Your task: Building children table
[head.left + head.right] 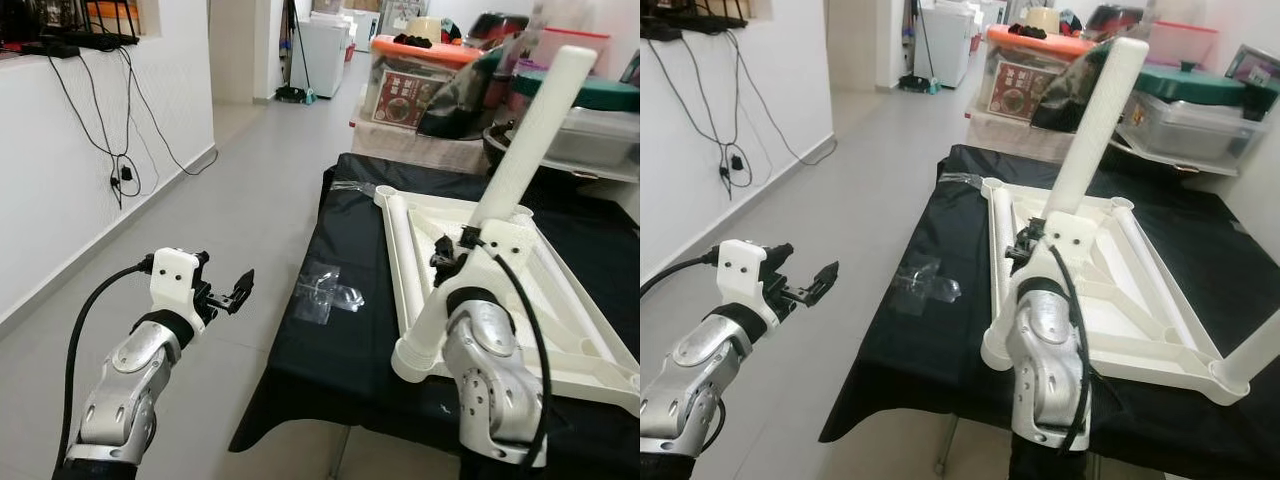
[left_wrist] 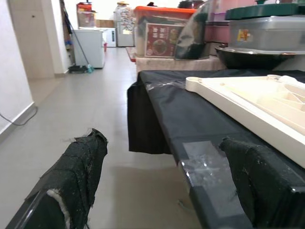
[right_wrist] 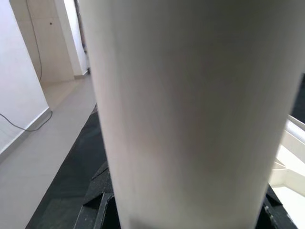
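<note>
the right claw point(image 1: 447, 250) is pinching a white table leg point(image 1: 520, 150), a long round tube it holds tilted over the near-left part of an upturned white tabletop point(image 1: 560, 300). the right wrist view looks straight at that tube, with the black fingers pressed against it about midway up. the tabletop lies underside up on a black-covered table point(image 1: 340, 350), its ribs and round corner sockets facing the ceiling; in the right eye view one leg point(image 1: 1255, 355) already stands out from the near-right corner. the left claw point(image 1: 232, 290) hangs out over the floor point(image 1: 250, 170), well apart from the table's left edge, its two padded fingers point(image 2: 78, 171) spread and holding nothing. a clear plastic wrapper point(image 1: 328, 292) lies on the cloth near that edge.

the step in hand looks like fitting a leg into the frame. the leg's lower end sits close to the near-left corner socket point(image 1: 420, 362), though whether it is seated there i cannot tell. the next move calls for bringing the tube upright over the socket and pressing or twisting it home, perhaps with the left claw steadying the tabletop so it does not slide on the cloth.
</note>
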`<state>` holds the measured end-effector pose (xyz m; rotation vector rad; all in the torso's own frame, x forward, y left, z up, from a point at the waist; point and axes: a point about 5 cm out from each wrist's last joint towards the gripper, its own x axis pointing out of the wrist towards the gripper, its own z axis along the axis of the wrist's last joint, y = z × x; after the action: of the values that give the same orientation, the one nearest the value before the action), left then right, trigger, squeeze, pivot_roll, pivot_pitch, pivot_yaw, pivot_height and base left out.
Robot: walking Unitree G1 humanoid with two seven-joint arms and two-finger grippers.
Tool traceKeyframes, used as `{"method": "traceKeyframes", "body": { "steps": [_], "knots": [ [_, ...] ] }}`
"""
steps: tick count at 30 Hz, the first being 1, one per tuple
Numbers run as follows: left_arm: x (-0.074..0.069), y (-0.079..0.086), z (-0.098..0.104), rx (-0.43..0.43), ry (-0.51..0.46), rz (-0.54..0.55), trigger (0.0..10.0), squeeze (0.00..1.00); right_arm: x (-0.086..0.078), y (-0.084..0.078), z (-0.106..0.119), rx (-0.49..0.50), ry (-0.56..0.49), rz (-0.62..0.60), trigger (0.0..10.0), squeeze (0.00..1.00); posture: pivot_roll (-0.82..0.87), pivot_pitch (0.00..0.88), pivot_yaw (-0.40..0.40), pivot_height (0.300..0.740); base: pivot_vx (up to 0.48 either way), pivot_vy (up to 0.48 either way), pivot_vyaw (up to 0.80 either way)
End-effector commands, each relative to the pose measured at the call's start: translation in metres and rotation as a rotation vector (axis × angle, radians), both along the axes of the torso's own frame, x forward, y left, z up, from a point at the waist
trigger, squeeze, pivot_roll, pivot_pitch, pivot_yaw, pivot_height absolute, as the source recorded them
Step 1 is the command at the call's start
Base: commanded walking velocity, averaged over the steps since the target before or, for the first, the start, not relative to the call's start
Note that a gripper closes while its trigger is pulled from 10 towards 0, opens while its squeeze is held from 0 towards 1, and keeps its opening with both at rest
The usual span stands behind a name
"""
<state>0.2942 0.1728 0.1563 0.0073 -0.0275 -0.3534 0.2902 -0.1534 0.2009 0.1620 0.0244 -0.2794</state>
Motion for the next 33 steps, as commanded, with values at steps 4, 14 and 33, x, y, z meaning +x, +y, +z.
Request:
{"method": "traceKeyframes", "body": {
  "steps": [4, 14, 33],
  "knots": [
    [0.0, -0.001, -0.007, 0.006, 0.025, 0.012, 10.0, 0.0, 0.002, -0.003, -0.026, 0.047, 0.166, -0.016, 10.0, 0.0, 0.09, 0.0, -0.067, 0.74, 0.0, 0.0, 0.0],
    [0.001, -0.002, -0.008, 0.005, 0.032, 0.001, 10.0, 0.0, 0.0, -0.018, 0.012, 0.001, 0.058, 0.106, 10.0, 0.37, 0.06, 0.0, -0.049, 0.74, 0.0, 0.0, 0.0],
    [0.006, -0.01, -0.008, -0.008, 0.026, -0.022, 10.0, 0.0, -0.015, -0.016, -0.001, -0.264, 0.029, 1.048, 10.0, 0.0, 0.07, 0.0, -0.055, 0.74, 0.0, 0.0, 0.0]
  ]
}}
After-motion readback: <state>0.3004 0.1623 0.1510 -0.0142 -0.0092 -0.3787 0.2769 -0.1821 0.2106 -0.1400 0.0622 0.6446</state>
